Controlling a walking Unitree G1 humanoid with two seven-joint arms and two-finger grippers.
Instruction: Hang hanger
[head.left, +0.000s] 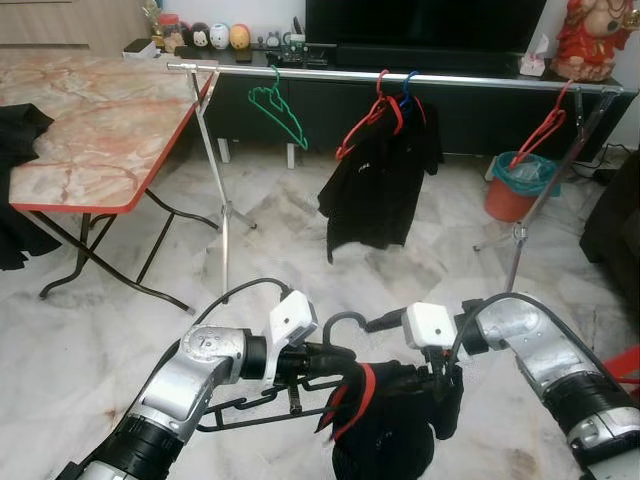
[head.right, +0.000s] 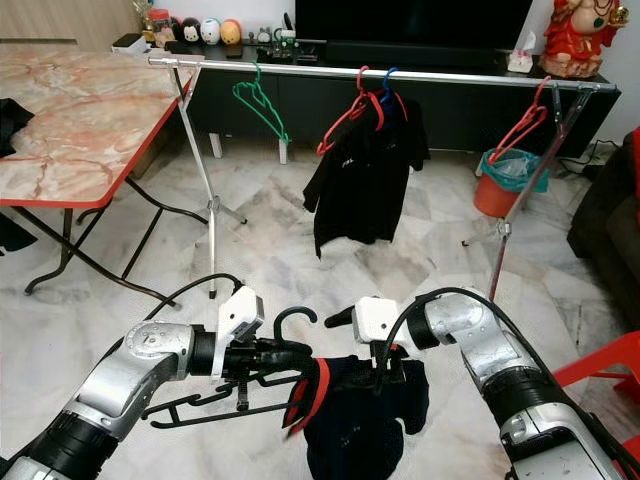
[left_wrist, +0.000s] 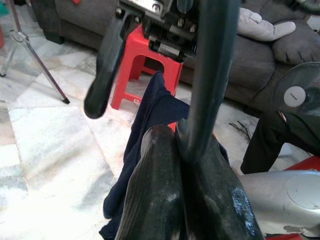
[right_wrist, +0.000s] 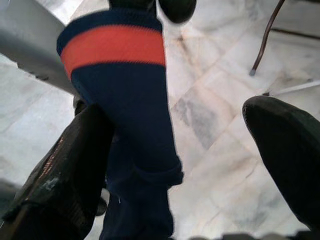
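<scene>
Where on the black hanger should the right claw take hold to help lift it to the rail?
Probably the neck just under the hook of the black hanger, coming from above: the left claw already grips nearby, and the dark garment covers the right shoulder.

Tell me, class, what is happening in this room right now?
A humanoid robot stands before a clothes rail. Its left gripper is clamped on a black hanger carrying a dark navy garment with a red band. The right gripper is at the garment with its fingers apart. On the rail hang a green hanger, a black shirt and a red hanger. The held hanger is not yet hung.
</scene>
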